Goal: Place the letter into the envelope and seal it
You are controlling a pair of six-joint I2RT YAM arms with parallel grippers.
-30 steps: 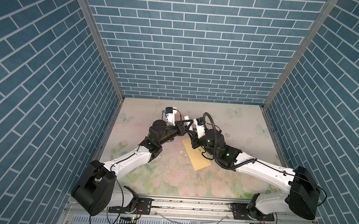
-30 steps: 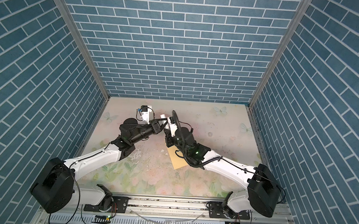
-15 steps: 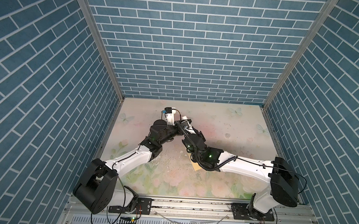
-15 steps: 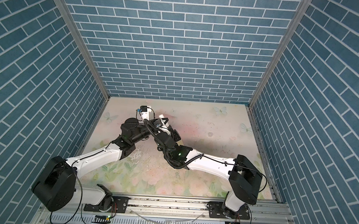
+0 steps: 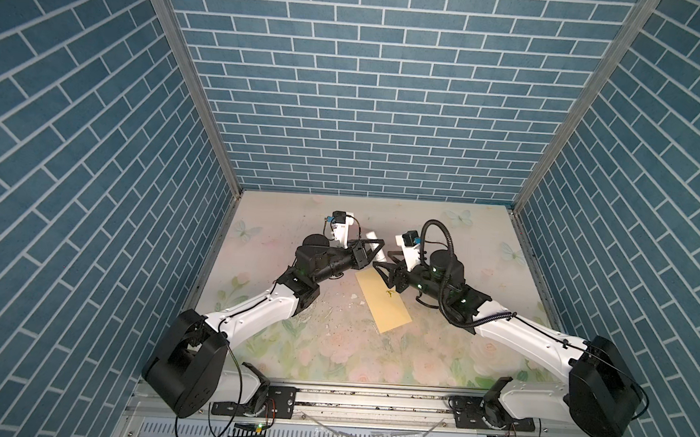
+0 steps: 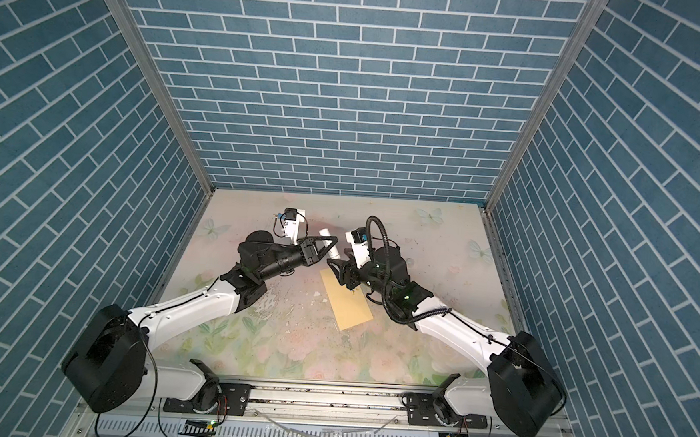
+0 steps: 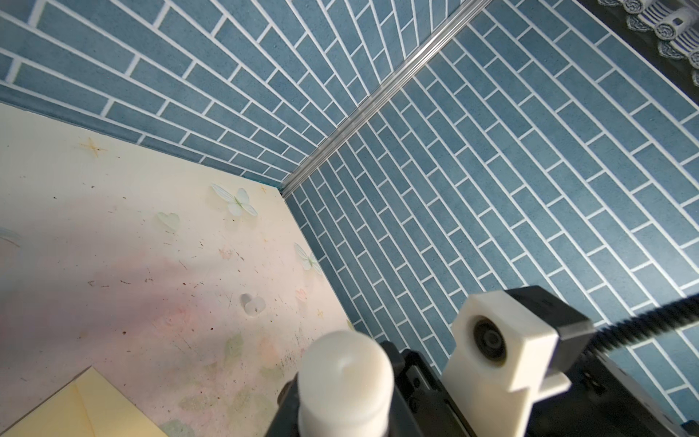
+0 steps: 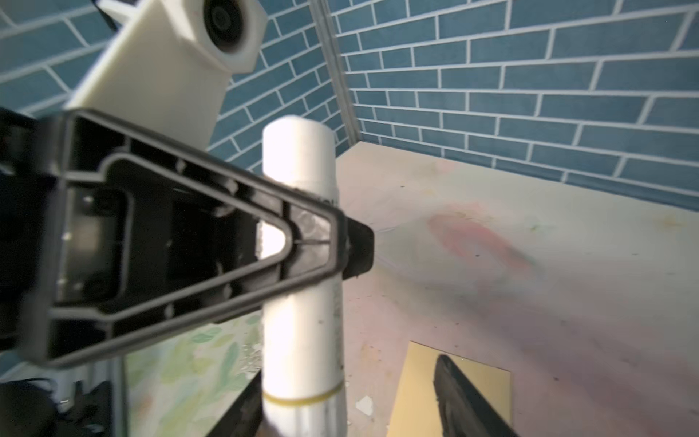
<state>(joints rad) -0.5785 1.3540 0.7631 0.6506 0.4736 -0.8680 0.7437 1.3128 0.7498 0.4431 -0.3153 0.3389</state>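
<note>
Freshly loosened from a tighter pinch, the right fingers are closing either side of the white tube the left fingers are clenching, above the envelope lying flat on the worktop, letter unseen, suggesting sealing is starting.

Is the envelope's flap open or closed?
Closed: in both top views the envelope lies as a plain rectangle, no flap sticking out. Glued or not, cannot tell.

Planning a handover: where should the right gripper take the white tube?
Its free end by the yellow band: the left gripper clamps the white tube at mid-length. Come from the side, across its axis, jaws straddling the round body, as the open right gripper sits now.
</note>
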